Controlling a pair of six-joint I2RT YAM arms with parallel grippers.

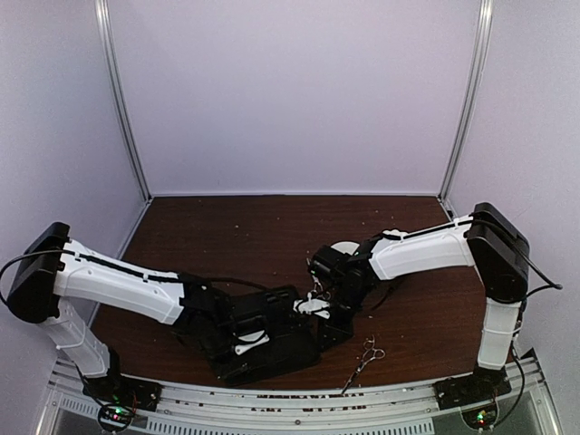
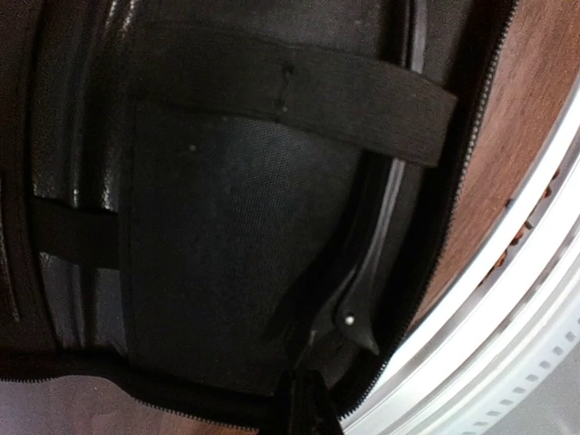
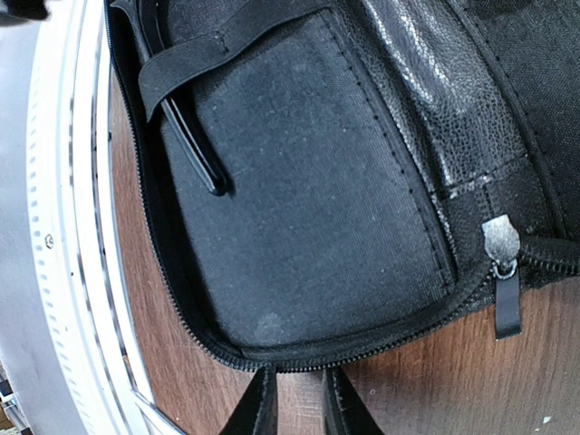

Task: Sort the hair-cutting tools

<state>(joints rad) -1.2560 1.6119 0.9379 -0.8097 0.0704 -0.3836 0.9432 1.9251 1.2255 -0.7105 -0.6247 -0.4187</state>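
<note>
A silver pair of scissors [image 1: 365,355] lies on the wood table near the front rail, right of the open black case [image 1: 267,349]. My left gripper [image 1: 246,343] hovers low over the case's inside; in the left wrist view its dark fingers [image 2: 310,403] sit together at a thin dark tool with a small rivet [image 2: 350,318] along the case's zipper edge. My right gripper [image 3: 297,399] stands at the case's right edge [image 1: 328,319], its jaws a narrow gap apart with bare wood between them. A thin dark stick tool [image 3: 193,145] is tucked under an elastic strap [image 3: 213,50].
A white bowl [image 1: 344,248] sits behind the right arm. The white front rail [image 3: 68,227] runs close beside the case. A zipper pull [image 3: 501,249] hangs at the case's corner. An elastic strap [image 2: 299,91] crosses the case's inside.
</note>
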